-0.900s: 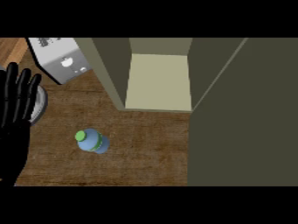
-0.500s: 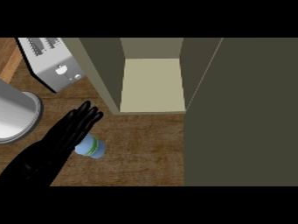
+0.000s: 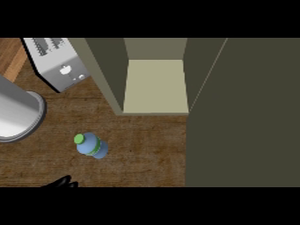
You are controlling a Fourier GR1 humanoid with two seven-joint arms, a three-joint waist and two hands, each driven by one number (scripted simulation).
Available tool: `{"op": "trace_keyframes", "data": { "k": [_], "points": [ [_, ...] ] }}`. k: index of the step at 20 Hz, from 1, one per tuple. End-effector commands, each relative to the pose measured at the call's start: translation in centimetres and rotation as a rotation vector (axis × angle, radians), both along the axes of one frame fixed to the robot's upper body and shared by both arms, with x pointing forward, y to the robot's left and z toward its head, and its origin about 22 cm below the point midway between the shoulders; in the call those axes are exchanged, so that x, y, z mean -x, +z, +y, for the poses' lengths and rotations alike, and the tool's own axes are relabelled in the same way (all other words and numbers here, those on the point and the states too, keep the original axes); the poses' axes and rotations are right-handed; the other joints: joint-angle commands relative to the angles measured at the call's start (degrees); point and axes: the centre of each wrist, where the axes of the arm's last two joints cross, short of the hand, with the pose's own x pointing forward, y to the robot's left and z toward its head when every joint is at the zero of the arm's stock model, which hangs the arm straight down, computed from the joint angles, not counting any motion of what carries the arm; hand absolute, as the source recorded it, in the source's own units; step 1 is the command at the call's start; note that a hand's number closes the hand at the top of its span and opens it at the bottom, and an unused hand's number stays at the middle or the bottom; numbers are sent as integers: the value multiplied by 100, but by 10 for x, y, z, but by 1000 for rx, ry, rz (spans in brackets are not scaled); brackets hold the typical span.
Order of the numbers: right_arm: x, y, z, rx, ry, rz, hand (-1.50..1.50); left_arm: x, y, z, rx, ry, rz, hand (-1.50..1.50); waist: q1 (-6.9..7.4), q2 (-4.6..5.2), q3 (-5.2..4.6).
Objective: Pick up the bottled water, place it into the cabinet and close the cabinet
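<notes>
Wood-grain counter (image 3: 139, 145) carries everything; the bottle is the landmark. Going left to right: up and left of the bottle stands a big grey metal cylinder (image 3: 9, 112), near but apart; further up, a silver toaster (image 3: 58, 66) sits against the cabinet's left wall. Bottled water (image 3: 90, 145), blue with a green cap, stands upright on bare wood, untouched. Below and just left of the bottle, black fingertips of 1 hand (image 3: 62, 183) poke in at the lower edge; by position likely the left hand, spread or curled cannot tell. Right hand not visible. Up and right of the bottle, the cabinet (image 3: 153, 85) is open, pale shelf showing; its dark door (image 3: 250, 114) swung out to the far right. Step, as judged: pick-up not yet done, nothing grasped. Next move calls for a hand brought up to the bottle and wrapped round its body, then a lift up-right into the shelf opening, keeping off the cylinder.
</notes>
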Motion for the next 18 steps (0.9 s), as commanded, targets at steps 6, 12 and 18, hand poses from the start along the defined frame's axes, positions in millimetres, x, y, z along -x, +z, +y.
{"op": "trace_keyframes", "data": {
  "k": [6, 12, 18],
  "points": [
    [42, 20, -23, -4, 7, 13, -150, 33, 30, 36, -2, -58, 33, -150, 35, -19, 8],
    [42, 26, -19, -11, 9, 1, -150, 32, 40, 65, -2, -40, 29, -150, 53, -4, 5],
    [54, 35, -20, 12, 35, 16, -150, 39, 50, 73, -23, -10, 49, -150, 34, -14, 6]
  ]
}}
